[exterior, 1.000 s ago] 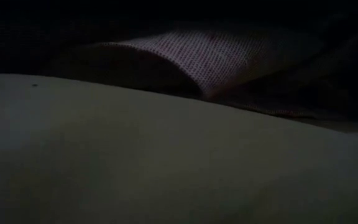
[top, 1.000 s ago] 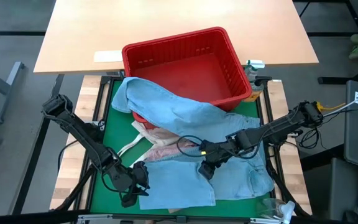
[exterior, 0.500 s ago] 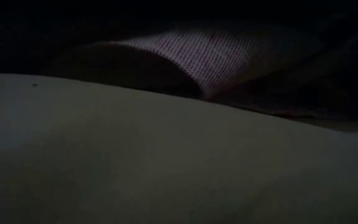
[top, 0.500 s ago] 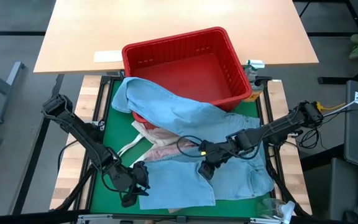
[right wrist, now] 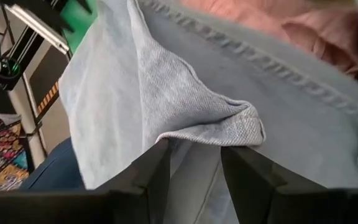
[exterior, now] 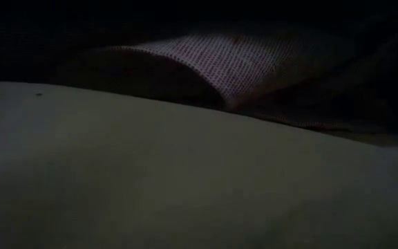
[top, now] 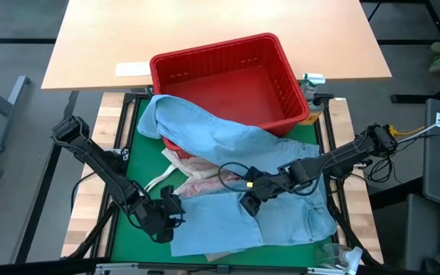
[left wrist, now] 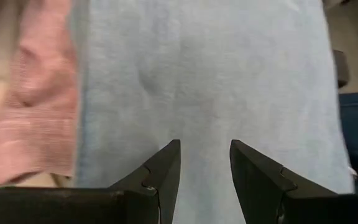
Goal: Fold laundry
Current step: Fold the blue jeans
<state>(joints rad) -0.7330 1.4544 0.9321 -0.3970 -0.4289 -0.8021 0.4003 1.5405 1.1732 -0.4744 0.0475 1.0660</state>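
My left gripper (top: 168, 216) sits at the left edge of the light blue denim jeans (top: 228, 221), near the front edge of the green-matted counter (top: 140, 160). Its wrist view shows the two dark fingers (left wrist: 166, 165) parted with pale denim between and beyond them; whether they have pinched the cloth I cannot tell. My right gripper (top: 248, 202) is over the middle of the same jeans, and its wrist view shows a folded denim seam edge (right wrist: 229, 127) lying right at the fingertips, the jaws partly open around it; a firm hold cannot be confirmed.

Judgement: both grippers are placed on one panel of the jeans so that it can be lifted and laid over as a fold. The jeans lie spread from the front of the counter up toward the red plastic basket (top: 228, 80) at the back, with one leg draped against the basket's front wall.

The mottled pink top (top: 205, 183) and a beige garment (top: 176, 162) show only as strips under the denim; their extent is hidden. A pale edge peeks out below the jeans at the front edge, unidentifiable. No green top or socks are visible. The low view is almost wholly dark, blocked by cloth against the lens, showing only a patch of mottled weave (exterior: 233, 66).
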